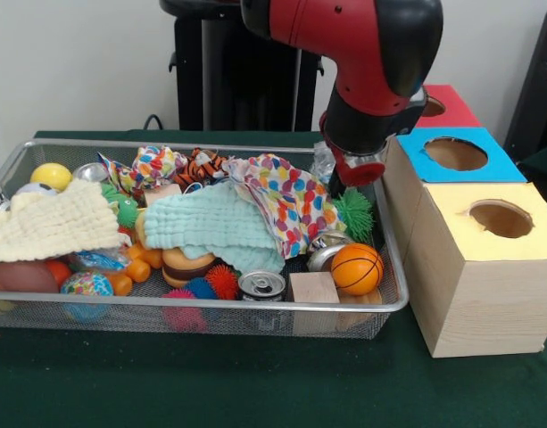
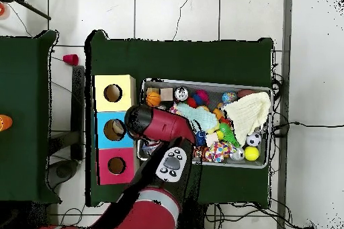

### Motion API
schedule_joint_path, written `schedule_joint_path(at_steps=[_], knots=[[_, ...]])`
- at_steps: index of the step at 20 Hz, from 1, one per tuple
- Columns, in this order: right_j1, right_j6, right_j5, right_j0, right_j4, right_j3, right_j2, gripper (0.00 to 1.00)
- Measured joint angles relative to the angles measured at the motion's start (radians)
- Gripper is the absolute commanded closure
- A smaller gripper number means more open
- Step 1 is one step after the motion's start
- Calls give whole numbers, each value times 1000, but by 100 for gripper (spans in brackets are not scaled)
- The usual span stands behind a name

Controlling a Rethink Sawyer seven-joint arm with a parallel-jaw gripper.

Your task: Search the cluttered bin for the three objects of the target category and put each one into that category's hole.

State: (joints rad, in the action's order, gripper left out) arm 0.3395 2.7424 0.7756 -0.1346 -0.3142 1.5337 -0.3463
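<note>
The gripper [image 1: 343, 183] hangs low over the wire bin [image 1: 211, 308] at its end nearest the yellow box [image 1: 484, 267], just beside the green spiky ball [image 1: 355, 212]. Whether it is open or closed cannot be told, since the arm's wrist hides it. A mini basketball [image 1: 356, 268] lies in the bin corner by a wooden block [image 1: 312, 288].

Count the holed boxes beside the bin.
3, in a row by the bin: yellow box nearest the front camera, blue box in the middle, red box farthest, partly behind the arm. None appear hidden.
</note>
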Motion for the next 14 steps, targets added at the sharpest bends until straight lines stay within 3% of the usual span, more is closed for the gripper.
schedule_joint_path(at_steps=[11, 12, 14], knots=[[138, 0, 154, 0, 67, -10, -13, 100], [166, 0, 163, 0, 80, -12, -13, 0], [169, 0, 163, 0, 81, -12, -13, 0]])
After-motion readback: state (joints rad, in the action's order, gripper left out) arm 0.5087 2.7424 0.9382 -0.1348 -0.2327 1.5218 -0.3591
